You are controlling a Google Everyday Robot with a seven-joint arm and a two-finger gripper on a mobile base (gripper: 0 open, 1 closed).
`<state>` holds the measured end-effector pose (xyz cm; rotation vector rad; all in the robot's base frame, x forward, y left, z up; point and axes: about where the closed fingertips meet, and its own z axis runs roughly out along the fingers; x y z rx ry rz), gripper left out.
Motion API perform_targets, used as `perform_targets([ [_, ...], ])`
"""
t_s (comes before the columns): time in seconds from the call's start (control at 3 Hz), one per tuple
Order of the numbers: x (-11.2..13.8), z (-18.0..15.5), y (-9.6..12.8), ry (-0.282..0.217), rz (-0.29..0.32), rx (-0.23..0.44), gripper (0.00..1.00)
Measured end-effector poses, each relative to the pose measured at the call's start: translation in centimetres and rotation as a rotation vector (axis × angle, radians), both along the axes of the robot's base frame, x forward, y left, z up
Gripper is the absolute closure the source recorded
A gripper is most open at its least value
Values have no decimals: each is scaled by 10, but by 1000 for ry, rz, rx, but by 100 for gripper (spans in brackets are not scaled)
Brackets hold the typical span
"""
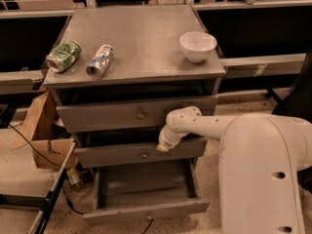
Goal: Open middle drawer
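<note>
Tool down at the top edge of the middle drawer, just right of its small knob (wide or narrow, I cannot tell). Below it the bottom drawer hangs open. Up on the cabinet top: a white bowl.

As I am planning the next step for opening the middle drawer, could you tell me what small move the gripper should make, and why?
Probably keep the gripper pulling outward on the top edge of the grey metal middle drawer: its tip sits at the panel's upper edge, right of the knob.
</note>
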<state>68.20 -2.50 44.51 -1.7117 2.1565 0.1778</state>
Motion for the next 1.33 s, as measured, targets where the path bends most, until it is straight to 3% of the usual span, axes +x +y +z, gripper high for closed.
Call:
perform_targets([
  [0.33,-6,-3,-6,8,-5,-10,96],
  [0.67,-5,-2,-6,8,-5,-10,87],
  [1.0,-9,-4,-9,14,-5,-19,73],
  [1.33,-7,-3,-9,14,-5,-19,49],
])
